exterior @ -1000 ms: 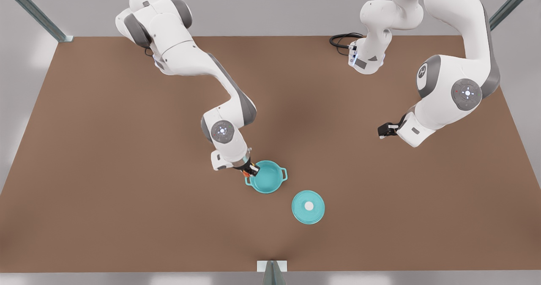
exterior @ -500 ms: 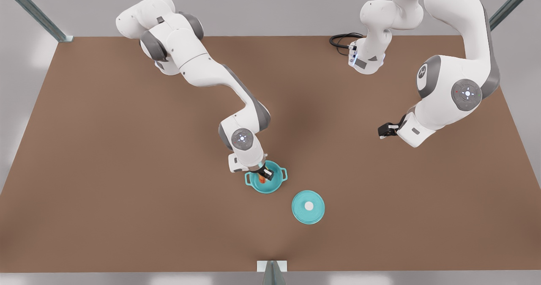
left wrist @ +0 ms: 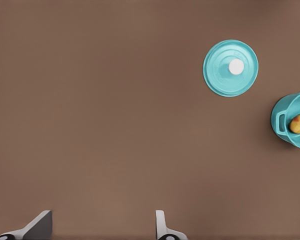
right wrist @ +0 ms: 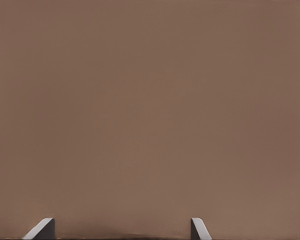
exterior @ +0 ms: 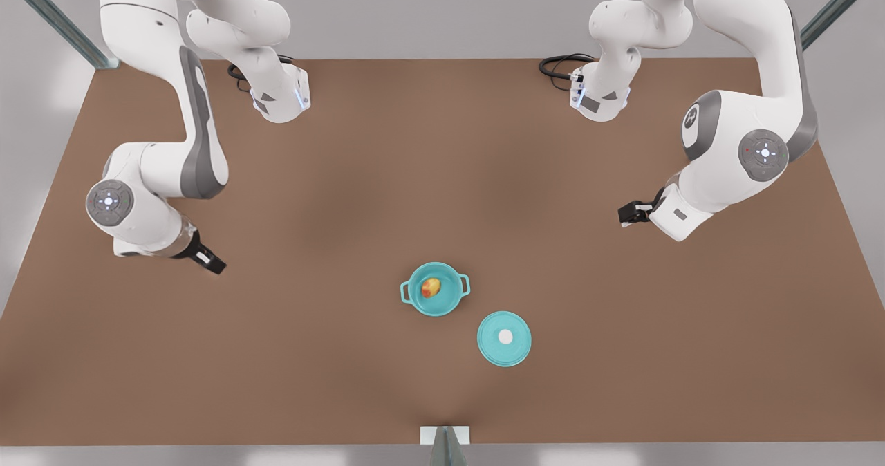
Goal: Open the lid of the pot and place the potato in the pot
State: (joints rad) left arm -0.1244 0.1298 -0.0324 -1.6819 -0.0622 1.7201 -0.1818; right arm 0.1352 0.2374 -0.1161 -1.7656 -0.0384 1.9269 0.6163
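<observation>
Potato (exterior: pixel 431 287), small, oval, yellow and red-orange, I see inside the round teal two-handled pot (exterior: pixel 448 301), flat teal lid (exterior: pixel 504 338) beside it on the brown surface (exterior: pixel 311 355); both pincers, left (exterior: pixel 629 214) and right (exterior: pixel 209 261), released and well apart.

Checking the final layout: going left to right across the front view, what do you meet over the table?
Right pincer, open → the pot, with the potato inside → the pot lid → left pincer, open.
</observation>
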